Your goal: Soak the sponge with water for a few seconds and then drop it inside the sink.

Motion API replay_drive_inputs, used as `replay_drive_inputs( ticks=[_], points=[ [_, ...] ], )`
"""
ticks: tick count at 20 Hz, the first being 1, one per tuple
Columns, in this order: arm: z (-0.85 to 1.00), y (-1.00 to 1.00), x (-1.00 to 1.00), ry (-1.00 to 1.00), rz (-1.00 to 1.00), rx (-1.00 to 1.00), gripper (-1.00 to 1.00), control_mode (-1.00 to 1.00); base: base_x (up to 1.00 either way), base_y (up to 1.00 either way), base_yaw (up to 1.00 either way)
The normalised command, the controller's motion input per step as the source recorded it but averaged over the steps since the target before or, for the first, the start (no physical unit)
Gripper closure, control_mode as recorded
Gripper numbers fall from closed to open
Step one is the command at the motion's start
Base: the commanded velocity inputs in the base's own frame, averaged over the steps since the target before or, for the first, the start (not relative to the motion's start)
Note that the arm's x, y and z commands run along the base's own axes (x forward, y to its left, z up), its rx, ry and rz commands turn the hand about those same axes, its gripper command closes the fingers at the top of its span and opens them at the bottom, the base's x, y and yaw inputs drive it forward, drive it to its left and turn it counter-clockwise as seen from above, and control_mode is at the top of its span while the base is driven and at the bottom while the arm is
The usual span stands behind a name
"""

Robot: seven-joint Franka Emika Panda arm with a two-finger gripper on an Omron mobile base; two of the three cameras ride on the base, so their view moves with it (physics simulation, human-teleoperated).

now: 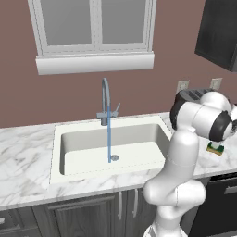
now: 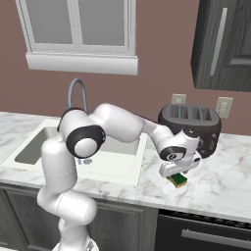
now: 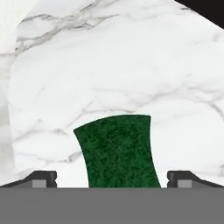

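The sponge lies green side up on the marble counter, right of the sink. My gripper hovers just above it, open, one finger on each side of the sponge without touching it. In the right base view the sponge peeks out under the hand; the left base view shows the sponge beside the arm. Water runs in a thin blue stream from the grey gooseneck tap down into the basin near the drain.
A dark toaster stands on the counter just behind the hand. Wall outlets and a dark upper cabinet sit above it. A window is behind the sink. The counter's front edge runs close to the sponge.
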Motion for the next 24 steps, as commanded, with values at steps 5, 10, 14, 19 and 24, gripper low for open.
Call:
replay_drive_inputs(
  ticks=[5,10,14,19,24],
  points=[
    [-0.36,0.0,0.0,-0.02,0.0,0.0,-1.0,-1.0,0.0,0.0,0.0],
    [-0.34,0.0,0.0,-0.03,0.0,0.0,-1.0,-1.0,0.0,0.0,0.0],
    [-0.23,0.0,0.0,0.0,0.0,0.0,-1.0,-1.0,0.0,0.0,0.0],
    [-0.15,0.0,0.0,0.0,0.0,0.0,-1.0,-1.0,0.0,0.0,0.0],
    [-0.19,0.0,0.0,0.06,0.0,0.0,-1.0,-1.0,0.0,0.0,0.0]
  ],
)
